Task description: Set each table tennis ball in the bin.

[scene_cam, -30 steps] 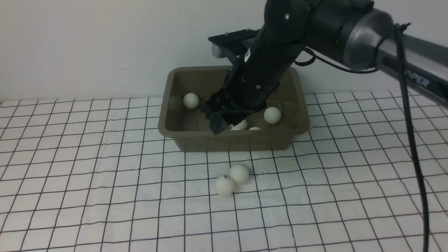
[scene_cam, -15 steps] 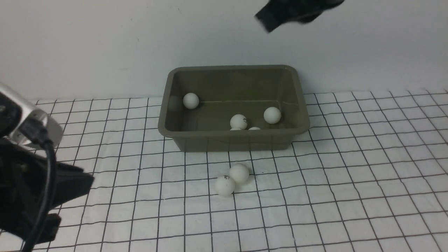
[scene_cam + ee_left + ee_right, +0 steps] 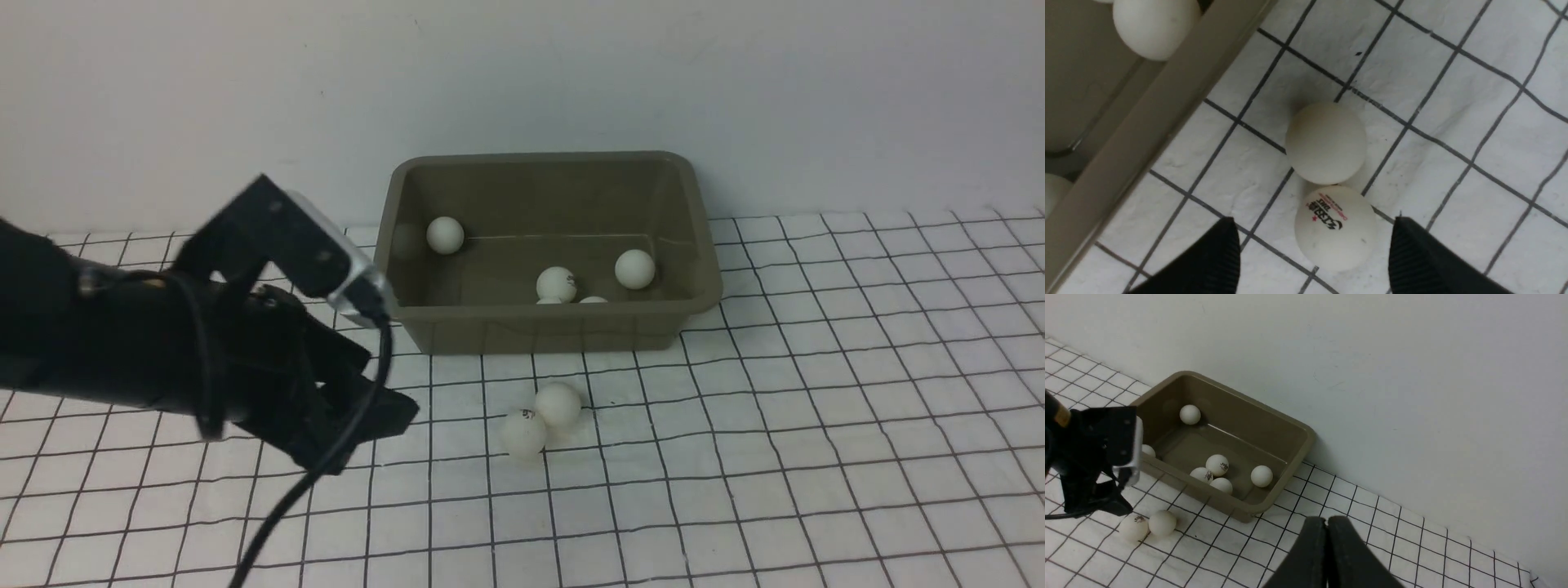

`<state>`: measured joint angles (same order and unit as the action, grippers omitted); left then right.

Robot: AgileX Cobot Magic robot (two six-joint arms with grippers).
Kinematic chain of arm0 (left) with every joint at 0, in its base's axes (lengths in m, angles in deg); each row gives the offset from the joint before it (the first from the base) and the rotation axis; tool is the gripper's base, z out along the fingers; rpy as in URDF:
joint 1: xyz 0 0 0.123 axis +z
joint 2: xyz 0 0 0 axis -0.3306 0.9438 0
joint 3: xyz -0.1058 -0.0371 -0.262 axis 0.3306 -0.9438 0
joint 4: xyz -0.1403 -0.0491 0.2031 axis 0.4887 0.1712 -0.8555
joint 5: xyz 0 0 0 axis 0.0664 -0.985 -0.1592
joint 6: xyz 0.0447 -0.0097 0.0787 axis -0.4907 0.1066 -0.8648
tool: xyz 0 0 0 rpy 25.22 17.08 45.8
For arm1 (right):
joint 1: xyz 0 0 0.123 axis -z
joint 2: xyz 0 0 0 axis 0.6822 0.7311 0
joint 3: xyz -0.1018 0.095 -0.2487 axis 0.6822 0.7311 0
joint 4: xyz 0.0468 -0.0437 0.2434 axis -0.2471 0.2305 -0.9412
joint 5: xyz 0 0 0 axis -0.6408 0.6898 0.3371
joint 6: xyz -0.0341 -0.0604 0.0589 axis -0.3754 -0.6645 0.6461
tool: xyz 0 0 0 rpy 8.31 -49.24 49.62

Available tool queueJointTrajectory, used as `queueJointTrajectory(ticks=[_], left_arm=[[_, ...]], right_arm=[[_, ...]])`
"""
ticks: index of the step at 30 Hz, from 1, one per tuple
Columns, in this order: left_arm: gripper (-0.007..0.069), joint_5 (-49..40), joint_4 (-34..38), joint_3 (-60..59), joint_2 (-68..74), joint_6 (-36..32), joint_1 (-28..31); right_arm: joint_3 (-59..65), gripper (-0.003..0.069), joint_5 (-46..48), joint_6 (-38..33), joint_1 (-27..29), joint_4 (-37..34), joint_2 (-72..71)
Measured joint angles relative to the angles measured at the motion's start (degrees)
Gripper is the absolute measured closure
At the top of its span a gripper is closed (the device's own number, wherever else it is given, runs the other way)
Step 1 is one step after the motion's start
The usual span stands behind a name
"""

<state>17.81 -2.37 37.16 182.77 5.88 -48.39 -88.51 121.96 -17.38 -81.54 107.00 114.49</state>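
Tabletop (image 3: 816, 425): it is wearing a white, slightly wrinkled cloth ruled with a black grid.

Olive-grey rectangular plastic bin (image 3: 539, 327): smooth sloping walls, rounded corners and a flared rim. It is sitting at the far side, close to the pale wall.

Left gripper (image 3: 1312, 222): black, with ribbed inner faces. It is hanging low, just left of the two loose balls, jaws spread wide and grasping nothing.

Right gripper (image 3: 1327, 526): it is showing only in its own wrist view, held high, with its black fingers pressed together and empty.

Matte white table tennis balls (image 3: 1217, 464): the front view is showing three fully inside the bin and two peeking over the near wall. The right wrist view is showing six inside, one tucked against a wall that the front view is hiding.

Two more balls are lying on the cloth just in front of the bin, touching each other. Only the left wrist view is resolving the print. The printed ball (image 3: 1335, 228) is carrying a red-and-black logo and is lying untouched between the fingertips. The plain ball (image 3: 1326, 143) is lying on its bin side.
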Motion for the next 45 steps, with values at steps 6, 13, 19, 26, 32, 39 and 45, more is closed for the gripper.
queueJointTrajectory(ticks=[6,13,19,26,32,39,45], left_arm=[[0.0185,-2.2,-2.8,4.0,4.6,2.3,-1.9],[0.0185,-2.5,-5.1,4.2,7.2,4.9,-2.4],[0.0185,-2.5,-5.3,4.3,7.3,5.2,-2.4],[0.0185,-2.5,-5.3,4.3,7.3,5.2,-2.4],[0.0185,-2.5,-5.3,4.3,7.6,5.2,-2.4],[0.0185,-2.6,-5.3,4.3,10.1,5.2,-2.4],[0.0189,-2.7,-5.3,4.3,10.9,5.2,-2.4]], right_arm=[[0.3,0.0676,0.0,0.1,0.0,0.0,0.2],[0.5,0.0676,0.0,0.1,0.0,0.0,0.2],[0.5,0.0676,0.0,0.1,0.0,0.1,0.2],[0.5,0.0676,0.0,0.1,0.0,0.1,0.2],[0.5,0.0676,0.0,0.1,0.0,0.1,0.2],[0.5,0.0676,0.0,0.1,0.0,0.2,0.2],[0.5,0.0676,0.0,0.1,0.0,0.2,0.2]])
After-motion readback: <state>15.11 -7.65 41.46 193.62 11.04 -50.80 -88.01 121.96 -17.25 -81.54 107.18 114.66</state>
